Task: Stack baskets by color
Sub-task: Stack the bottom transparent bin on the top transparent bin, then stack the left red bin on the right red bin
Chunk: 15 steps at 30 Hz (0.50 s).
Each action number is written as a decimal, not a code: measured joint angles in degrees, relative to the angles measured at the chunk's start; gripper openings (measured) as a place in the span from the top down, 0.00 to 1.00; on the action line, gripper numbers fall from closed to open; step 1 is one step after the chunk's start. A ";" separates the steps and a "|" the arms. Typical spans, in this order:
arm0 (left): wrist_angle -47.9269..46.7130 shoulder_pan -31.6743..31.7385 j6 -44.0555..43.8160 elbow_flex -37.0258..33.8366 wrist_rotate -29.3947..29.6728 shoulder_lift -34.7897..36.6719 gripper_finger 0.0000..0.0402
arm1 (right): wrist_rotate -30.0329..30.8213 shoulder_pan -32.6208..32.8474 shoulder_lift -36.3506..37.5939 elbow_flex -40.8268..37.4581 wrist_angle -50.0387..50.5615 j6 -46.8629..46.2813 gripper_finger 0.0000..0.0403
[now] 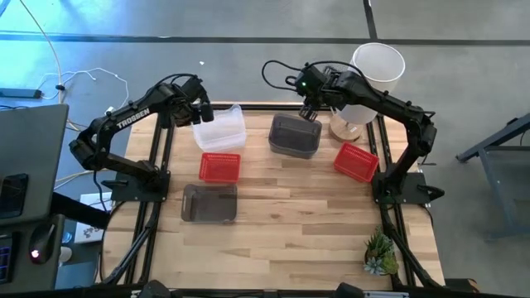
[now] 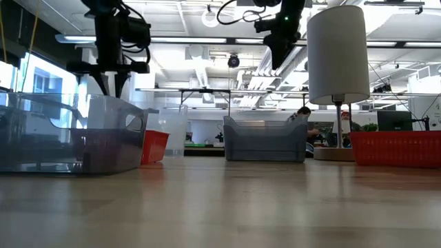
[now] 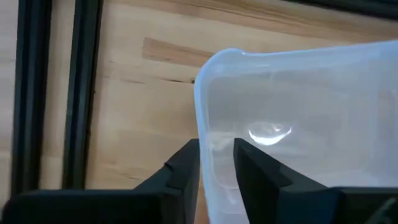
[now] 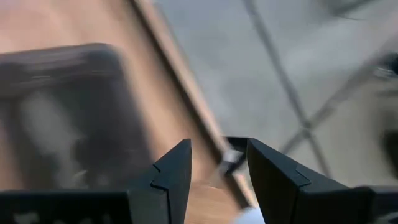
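Nearest on the tabletop (image 1: 281, 207) sits a grey basket (image 1: 209, 203), then a red basket (image 1: 220, 166). My left end effector (image 3: 216, 163) straddles the clear basket's (image 1: 222, 128) wall, fingers narrowly apart. Farther back, my right end effector (image 4: 217, 171) hovers partly open above another grey basket (image 1: 295, 136).

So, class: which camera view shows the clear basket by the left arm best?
The high view: the clear basket appears whole, beside the left pincer. The left wrist view shows only one corner and wall; the low view shows it side-on and faint; the right wrist view misses it.
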<state>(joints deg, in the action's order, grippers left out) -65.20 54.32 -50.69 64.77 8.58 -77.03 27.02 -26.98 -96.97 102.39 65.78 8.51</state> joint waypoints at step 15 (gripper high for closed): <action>3.28 -0.49 20.43 0.02 0.09 6.05 0.76 | -32.25 3.21 -0.02 0.00 -0.24 7.68 0.65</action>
<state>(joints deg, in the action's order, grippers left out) -61.92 53.83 -30.26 64.79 8.67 -70.98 -5.23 -23.77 -96.99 102.39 65.54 16.19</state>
